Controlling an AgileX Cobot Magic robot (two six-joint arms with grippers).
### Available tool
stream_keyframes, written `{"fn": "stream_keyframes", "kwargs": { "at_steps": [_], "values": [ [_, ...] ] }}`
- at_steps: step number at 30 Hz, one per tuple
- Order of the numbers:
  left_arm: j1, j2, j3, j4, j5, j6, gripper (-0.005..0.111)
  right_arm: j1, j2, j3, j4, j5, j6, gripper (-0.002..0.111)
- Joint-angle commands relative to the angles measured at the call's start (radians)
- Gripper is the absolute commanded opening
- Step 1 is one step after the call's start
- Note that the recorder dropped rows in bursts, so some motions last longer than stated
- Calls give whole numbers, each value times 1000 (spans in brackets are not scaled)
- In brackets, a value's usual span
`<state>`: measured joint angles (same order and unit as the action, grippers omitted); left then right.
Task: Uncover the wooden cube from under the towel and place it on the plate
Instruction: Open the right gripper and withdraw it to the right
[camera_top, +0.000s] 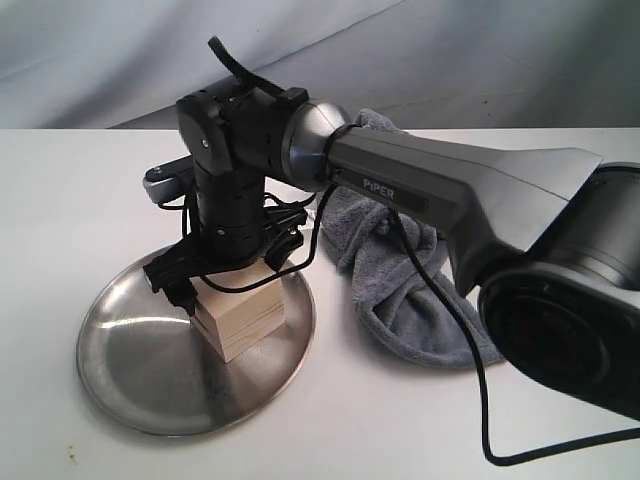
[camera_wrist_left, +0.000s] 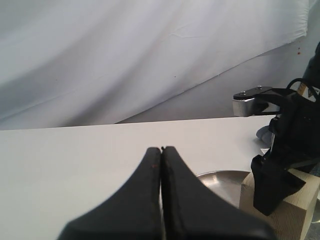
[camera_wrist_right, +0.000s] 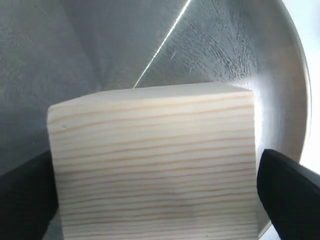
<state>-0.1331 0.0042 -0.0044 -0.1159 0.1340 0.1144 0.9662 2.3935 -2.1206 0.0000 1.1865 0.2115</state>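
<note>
Now that it is out from under the cloth, the wooden cube (camera_top: 245, 325) stands flat on the plate (camera_top: 130, 390). In the exterior view it sits right of the dish's middle, on the half nearer the towel (camera_top: 410, 290). Its pale faces show fine grain lines in the right wrist view, where the cube (camera_wrist_right: 155, 170) fills most of the picture with the shiny plate (camera_wrist_right: 75, 50) behind it.

The right gripper (camera_top: 228, 272) points down over the block with one finger on each side. In the right wrist view the gripper (camera_wrist_right: 157, 185) is spread wide. One black finger (camera_wrist_right: 290, 190) stands a sliver clear of the wood, with bare metal showing in the gap. The other finger (camera_wrist_right: 25, 195) is right against the opposite face, and I cannot tell whether it touches. Nothing is pinched.

The towel lies crumpled on the white table (camera_top: 400, 420), just beside the plate's rim. The right arm (camera_top: 450, 190) crosses in front of it, and a black cable (camera_top: 480, 380) trails from the arm over the tabletop.

The left gripper (camera_wrist_left: 161, 150) hangs well apart over bare table, its two fingers pressed together with nothing between them. From there the plate (camera_wrist_left: 220, 180), the cube (camera_wrist_left: 285, 210) and the other arm's black finger (camera_wrist_left: 272, 187) show at the side, with a white cloth backdrop (camera_wrist_left: 125, 50) behind.
</note>
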Motion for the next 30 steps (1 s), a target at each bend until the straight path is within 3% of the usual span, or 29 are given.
{"fn": "stream_keyframes", "kwargs": {
  "at_steps": [1,17,19,21,22,23,24,25,30],
  "values": [
    [-5,-4,4,-2,-2,-3,0,1,-12,-4,8,8,2,94],
    [-5,-4,4,-2,-2,-3,0,1,-103,-92,-16,35,-2,93],
    [-5,-4,4,-2,-2,-3,0,1,-118,-90,-32,35,-4,84],
    [-5,-4,4,-2,-2,-3,0,1,-121,-90,-38,35,-4,63],
    [-5,-4,4,-2,-2,-3,0,1,-121,-88,-38,35,-4,40],
    [-5,-4,4,-2,-2,-3,0,1,-121,-82,-41,35,-4,28],
    [-5,-4,4,-2,-2,-3,0,1,-121,-72,-51,35,-30,7],
    [-5,-4,4,-2,-2,-3,0,1,-123,-63,-59,35,-37,0],
    [-5,-4,4,-2,-2,-3,0,-1,-207,65,-146,35,-23,0]
  ]
}}
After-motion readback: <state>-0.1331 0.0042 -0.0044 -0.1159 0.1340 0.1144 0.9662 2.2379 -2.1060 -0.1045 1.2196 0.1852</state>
